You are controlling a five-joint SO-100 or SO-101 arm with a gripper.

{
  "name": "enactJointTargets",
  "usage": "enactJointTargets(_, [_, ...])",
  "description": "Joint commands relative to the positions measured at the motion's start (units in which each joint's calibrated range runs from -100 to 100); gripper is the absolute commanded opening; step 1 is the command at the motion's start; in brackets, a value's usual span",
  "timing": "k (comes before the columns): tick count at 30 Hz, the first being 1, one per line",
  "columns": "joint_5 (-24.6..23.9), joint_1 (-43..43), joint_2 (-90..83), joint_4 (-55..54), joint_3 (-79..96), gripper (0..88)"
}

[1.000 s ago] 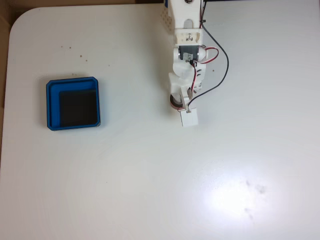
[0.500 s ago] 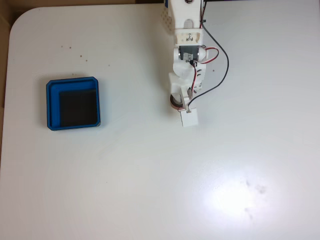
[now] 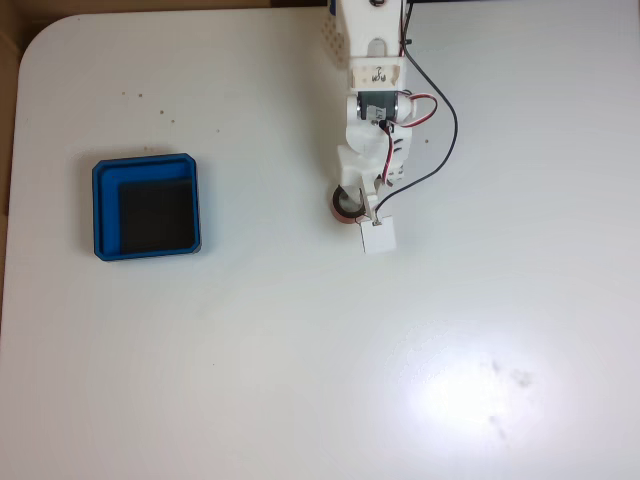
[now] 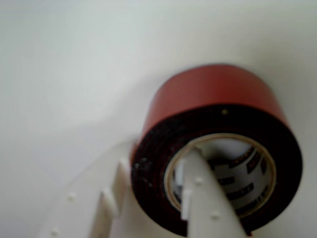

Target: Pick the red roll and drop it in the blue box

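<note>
Small red tape roll with dark rim sits on white table, white gripper clamping its wall, one finger inside core; shallow blue tray well apart.

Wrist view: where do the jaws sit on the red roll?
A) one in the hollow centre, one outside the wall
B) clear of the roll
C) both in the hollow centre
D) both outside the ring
A: in the wrist view one white finger reaches into the pale hollow of the red roll, while the other finger lies outside its dark rim.
</note>
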Motion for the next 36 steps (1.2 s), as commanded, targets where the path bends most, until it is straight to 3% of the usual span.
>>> enactJointTargets(1, [0.0,0.4,-0.6,-0.5,-3.5,0.5])
enactJointTargets(15, [0.1,4.8,-14.1,-0.3,-3.7,0.5])
enactJointTargets(23, [0.6,13.0,-15.0,0.3,-10.1,0.5])
enactJointTargets(32, [0.3,20.7,-12.7,22.8,-28.2,0.5])
enactJointTargets(36, [0.1,25.8,-6.5,26.1,-34.6,0.5])
